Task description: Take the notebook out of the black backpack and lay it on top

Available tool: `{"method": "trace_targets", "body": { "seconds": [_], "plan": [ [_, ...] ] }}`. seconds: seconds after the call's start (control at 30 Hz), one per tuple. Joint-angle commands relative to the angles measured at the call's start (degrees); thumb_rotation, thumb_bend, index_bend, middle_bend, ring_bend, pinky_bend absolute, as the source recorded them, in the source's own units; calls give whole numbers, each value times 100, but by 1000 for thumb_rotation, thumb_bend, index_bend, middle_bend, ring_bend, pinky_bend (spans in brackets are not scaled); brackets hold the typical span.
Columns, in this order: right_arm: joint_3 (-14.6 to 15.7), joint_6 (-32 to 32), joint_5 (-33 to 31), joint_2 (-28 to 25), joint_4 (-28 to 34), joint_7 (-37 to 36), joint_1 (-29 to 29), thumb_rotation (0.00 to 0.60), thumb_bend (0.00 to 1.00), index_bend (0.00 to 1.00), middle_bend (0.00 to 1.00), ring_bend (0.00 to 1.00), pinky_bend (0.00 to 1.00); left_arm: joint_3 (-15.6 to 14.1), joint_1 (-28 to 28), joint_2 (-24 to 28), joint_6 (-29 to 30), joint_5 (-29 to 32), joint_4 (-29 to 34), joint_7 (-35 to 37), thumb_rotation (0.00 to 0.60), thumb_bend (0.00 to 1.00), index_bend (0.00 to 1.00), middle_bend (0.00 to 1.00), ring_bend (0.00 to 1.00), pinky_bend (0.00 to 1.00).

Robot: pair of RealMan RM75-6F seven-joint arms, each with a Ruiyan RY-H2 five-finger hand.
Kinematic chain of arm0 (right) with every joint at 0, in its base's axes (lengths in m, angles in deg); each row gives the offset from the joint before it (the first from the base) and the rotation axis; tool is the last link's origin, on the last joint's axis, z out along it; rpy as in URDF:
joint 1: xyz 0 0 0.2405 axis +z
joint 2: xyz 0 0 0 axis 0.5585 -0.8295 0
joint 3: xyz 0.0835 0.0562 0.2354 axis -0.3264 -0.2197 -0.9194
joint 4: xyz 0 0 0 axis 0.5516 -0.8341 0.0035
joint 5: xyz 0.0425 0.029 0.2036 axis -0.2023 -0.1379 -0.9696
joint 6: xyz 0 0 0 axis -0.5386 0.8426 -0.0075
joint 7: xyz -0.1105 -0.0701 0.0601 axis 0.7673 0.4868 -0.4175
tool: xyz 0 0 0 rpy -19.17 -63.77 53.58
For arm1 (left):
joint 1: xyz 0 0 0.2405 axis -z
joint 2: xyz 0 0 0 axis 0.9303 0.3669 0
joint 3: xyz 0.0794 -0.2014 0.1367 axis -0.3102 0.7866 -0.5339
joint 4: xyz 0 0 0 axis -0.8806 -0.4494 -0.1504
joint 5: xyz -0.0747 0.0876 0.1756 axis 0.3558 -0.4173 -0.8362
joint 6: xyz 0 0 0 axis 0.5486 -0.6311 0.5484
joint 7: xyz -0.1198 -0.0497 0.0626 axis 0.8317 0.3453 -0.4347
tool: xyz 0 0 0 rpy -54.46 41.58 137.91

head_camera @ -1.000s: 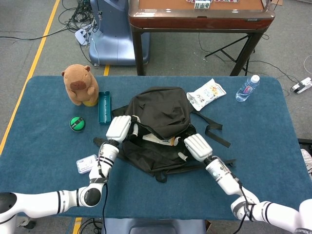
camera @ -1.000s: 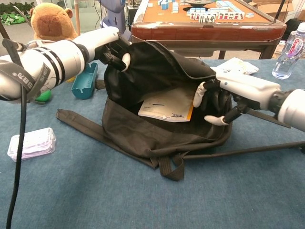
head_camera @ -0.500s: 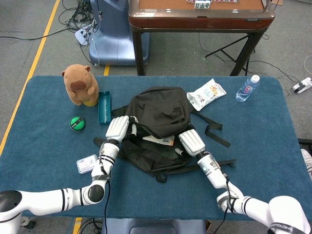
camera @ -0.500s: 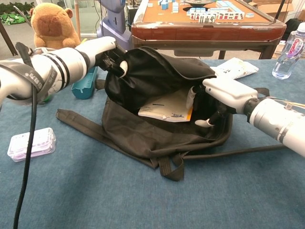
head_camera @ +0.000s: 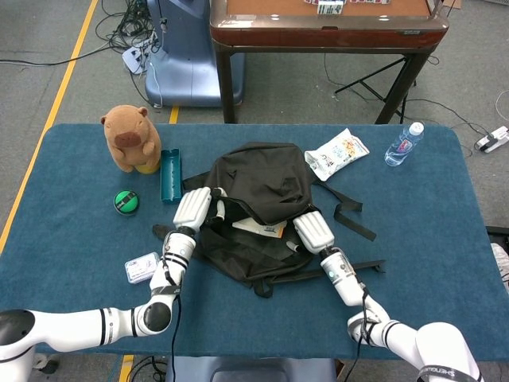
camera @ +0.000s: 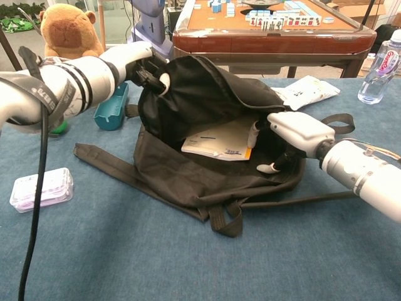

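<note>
The black backpack [head_camera: 266,187] [camera: 207,94] lies in the middle of the blue table with its mouth open toward me. Inside, a pale notebook [camera: 219,145] [head_camera: 259,228] with an orange edge lies flat. My left hand [camera: 139,58] [head_camera: 193,208] grips the upper flap at the bag's left side and holds it raised. My right hand [camera: 289,133] [head_camera: 312,231] reaches into the right side of the opening with fingers and thumb spread. One fingertip [camera: 253,133] sits at the notebook's right edge, and the thumb hangs lower, apart from it.
A capybara plush [head_camera: 130,138], a teal case [head_camera: 170,175] and a green round object [head_camera: 126,201] stand at the left. A small clear box [head_camera: 141,268] lies near the front left. A snack packet [head_camera: 337,153] and water bottle [head_camera: 404,144] are at the back right. Backpack straps [camera: 294,199] trail forward and to the right.
My right hand moved left into the bag's opening, next to the notebook's edge, then settled slightly lower. The left hand kept hold of the flap.
</note>
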Motion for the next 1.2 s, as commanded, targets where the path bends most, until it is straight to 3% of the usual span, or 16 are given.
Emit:
{"method": "trace_targets", "body": {
  "seconds": [0.03,0.73,1.2],
  "plan": [
    [-27,25,1,174,-219,-114,96,600,19,422,344,273,415,16,22,19,19,20,42,-6,600,692,689,506,531,287],
    [138,447,316,683,-1153,-852,426,600,14,418,312,254,394,15,67,189,67,249,185,42,600,692,669,506,532,287],
    [18,263,200,990,-1625,-987,741,600,13,418,312,253,394,82,99,251,169,427,309,77,600,692,663,506,534,286]
  ]
}}
